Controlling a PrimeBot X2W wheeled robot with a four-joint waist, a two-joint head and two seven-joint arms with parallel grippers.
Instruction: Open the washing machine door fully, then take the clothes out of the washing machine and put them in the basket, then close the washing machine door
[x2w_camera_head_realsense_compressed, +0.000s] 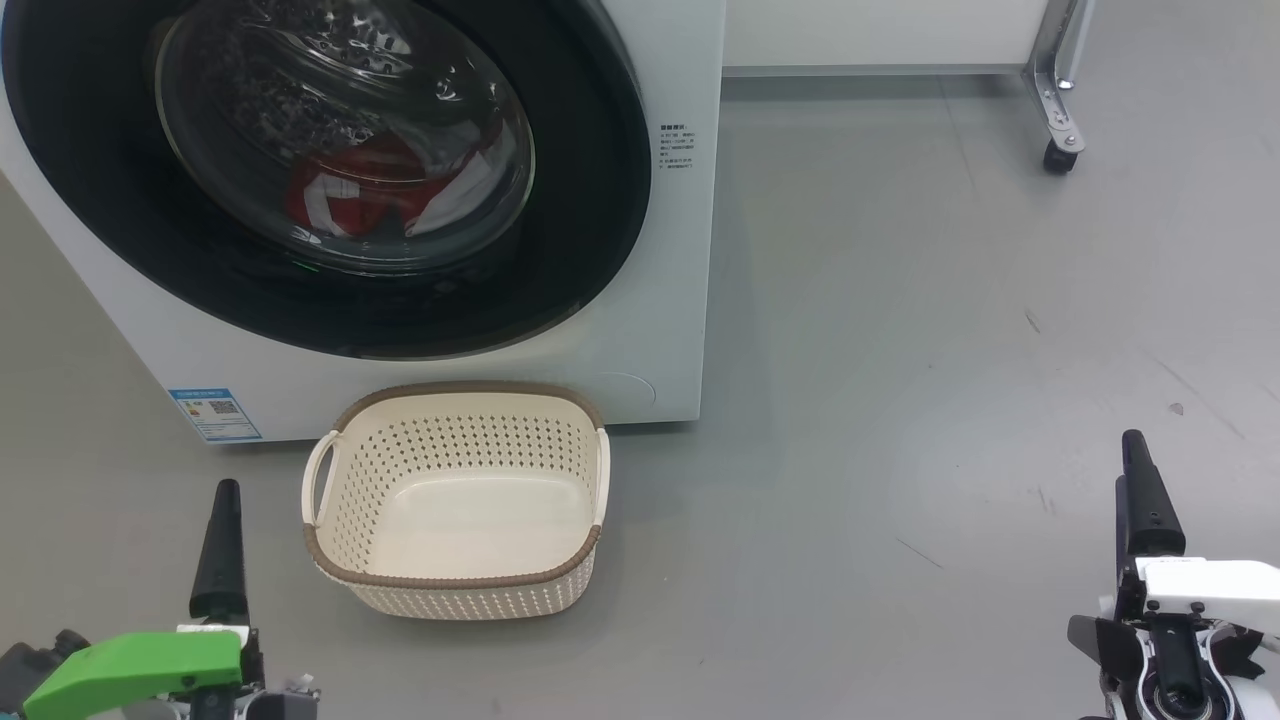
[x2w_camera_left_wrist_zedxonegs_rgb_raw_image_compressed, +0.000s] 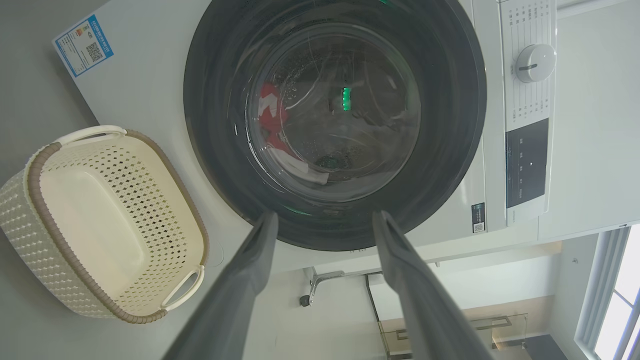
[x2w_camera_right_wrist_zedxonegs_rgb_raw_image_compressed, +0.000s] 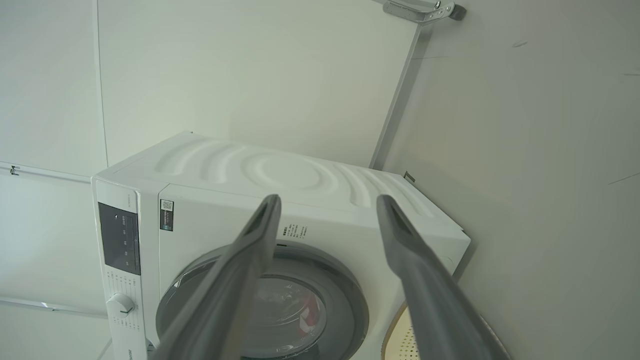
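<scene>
The white washing machine (x2w_camera_head_realsense_compressed: 660, 330) stands at the upper left, and its glossy black washing machine door (x2w_camera_head_realsense_compressed: 110, 200) is shut against the front. Through the glass bowl I see the clothes (x2w_camera_head_realsense_compressed: 360, 195), red with white panels, lying in the drum. The cream basket (x2w_camera_head_realsense_compressed: 470, 388) sits on the floor just in front of the machine, with nothing in it. My left gripper (x2w_camera_left_wrist_zedxonegs_rgb_raw_image_compressed: 325, 215) is open and points at the door from a distance; one of its fingers (x2w_camera_head_realsense_compressed: 222, 540) shows left of the basket. My right gripper (x2w_camera_right_wrist_zedxonegs_rgb_raw_image_compressed: 327, 197) is open too, far to the right, with one of its fingers (x2w_camera_head_realsense_compressed: 1145, 500) visible.
A blue label sticker (x2w_camera_head_realsense_compressed: 215, 413) marks the machine's lower left corner. The dial (x2w_camera_left_wrist_zedxonegs_rgb_raw_image_compressed: 535, 62) and dark control panel are on the machine's top strip. A metal leg with a caster (x2w_camera_head_realsense_compressed: 1060, 155) stands at the back right. Grey floor (x2w_camera_head_realsense_compressed: 900, 400) stretches right of the machine.
</scene>
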